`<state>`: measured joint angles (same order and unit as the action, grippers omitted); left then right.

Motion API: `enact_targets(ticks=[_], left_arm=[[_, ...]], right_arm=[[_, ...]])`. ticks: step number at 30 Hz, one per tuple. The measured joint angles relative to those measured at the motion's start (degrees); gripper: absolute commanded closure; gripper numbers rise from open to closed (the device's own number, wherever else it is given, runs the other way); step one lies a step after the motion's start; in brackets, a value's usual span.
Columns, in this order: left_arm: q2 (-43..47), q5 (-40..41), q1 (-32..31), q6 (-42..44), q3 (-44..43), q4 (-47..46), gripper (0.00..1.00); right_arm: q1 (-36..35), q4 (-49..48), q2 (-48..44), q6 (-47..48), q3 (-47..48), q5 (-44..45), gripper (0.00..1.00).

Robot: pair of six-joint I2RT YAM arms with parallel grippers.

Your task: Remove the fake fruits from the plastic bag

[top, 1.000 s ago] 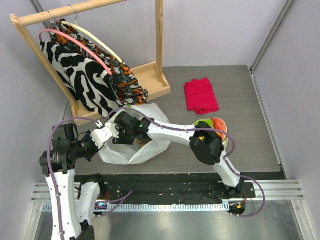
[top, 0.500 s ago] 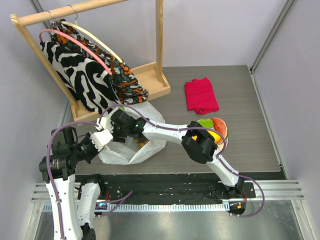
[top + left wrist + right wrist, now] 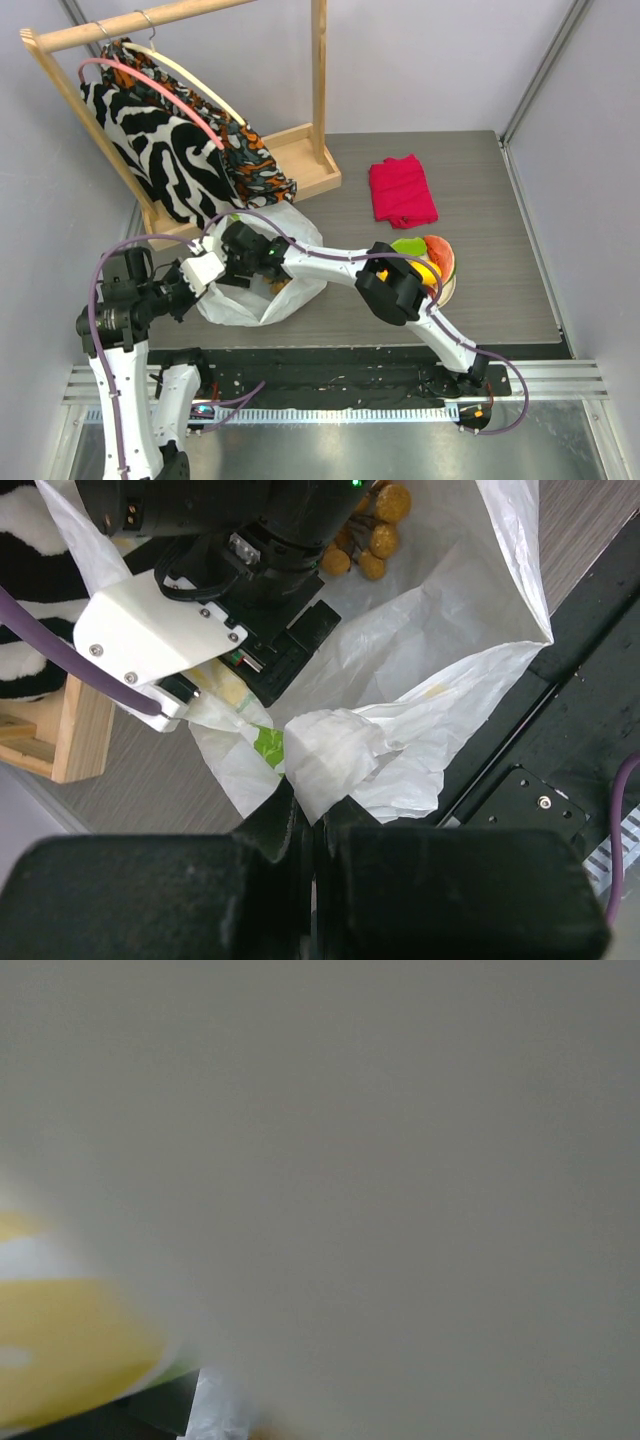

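**Asker:** Grippers first: how do they stand?

**Me:** My left gripper (image 3: 308, 815) is pinched together on a bunched fold at the rim of the plastic bag (image 3: 430, 670), whose mouth gapes open. My right gripper (image 3: 285, 655) is down inside that mouth, just beyond the left one. Its fingers are apart. Its own camera shows only blurred white film and a patch of yellow.

**Asker:** And the fake fruits?

**Me:** A brownish grape cluster (image 3: 372, 535) lies on the bag's floor, past my right gripper. A heap (image 3: 428, 258) of green, orange-red and yellow pieces sits on the surface (image 3: 500, 220), well to the right of both grippers.

**Asker:** Anything else?

**Me:** A folded red cloth (image 3: 402, 190) lies beyond that heap. A wooden rack (image 3: 318, 90) with a zebra-print garment (image 3: 160, 150) stands behind the bag.
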<state>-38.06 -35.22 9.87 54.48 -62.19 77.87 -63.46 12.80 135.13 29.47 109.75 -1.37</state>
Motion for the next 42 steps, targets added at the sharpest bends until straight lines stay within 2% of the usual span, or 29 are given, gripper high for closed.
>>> enact_targets(ticks=[5,7,9,10,12,13,17,23,26,33,35,38,40,42], left_arm=[[-0.04,-1.16,0.00,0.00,-0.63,-0.02,1.00],[-0.02,-1.38,0.00,0.00,-0.66,0.00,1.00],[0.00,-1.53,0.00,0.00,-0.66,0.00,1.00],[0.04,-1.64,0.00,0.00,-0.66,0.00,1.00],[0.07,-1.88,0.00,-0.02,-0.66,0.00,1.00],[0.07,-1.90,0.00,-0.04,-0.66,0.00,1.00],[0.09,-1.90,0.00,-0.04,-0.66,0.00,1.00],[0.09,-1.70,0.00,0.00,-0.66,0.00,1.00],[0.09,-1.18,0.00,0.00,-0.63,0.00,1.00],[-0.09,-0.66,0.00,0.00,-0.63,0.02,1.00],[-0.28,-0.68,0.00,0.13,-0.63,0.00,1.00],[-0.55,-0.68,0.00,0.96,-0.48,-0.02,1.00],[-0.57,-0.57,0.00,1.88,-0.09,0.00,1.00],[-0.48,-0.46,0.00,2.82,0.57,-0.02,1.00]], right_arm=[[0.07,1.03,0.79,0.07,0.46,-0.22,0.22],[0.04,1.01,1.20,0.17,0.61,-0.24,0.30],[0.04,0.96,1.44,0.44,0.61,-0.48,0.41],[0.04,0.98,1.53,0.66,0.61,-0.72,0.51],[0.04,1.01,1.64,1.01,0.68,-1.31,0.58],[0.04,1.03,1.64,1.07,0.72,-1.60,0.65],[0.07,2.10,1.64,1.44,1.31,-2.86,0.76],[0.20,4.35,1.46,2.03,1.53,-3.41,0.88],[0.33,4.96,-1.25,2.67,-2.82,-3.34,0.90],[1.05,6.51,-14.91,3.41,-17.40,-2.73,0.92],[1.20,6.51,-19.26,3.41,-20.39,-2.62,0.88],[1.40,6.08,-24.74,3.37,-24.35,-2.54,0.71],[1.60,5.53,-27.69,3.19,-27.50,-2.51,0.64],[1.60,5.27,-29.14,2.95,-30.01,-2.54,0.62]])
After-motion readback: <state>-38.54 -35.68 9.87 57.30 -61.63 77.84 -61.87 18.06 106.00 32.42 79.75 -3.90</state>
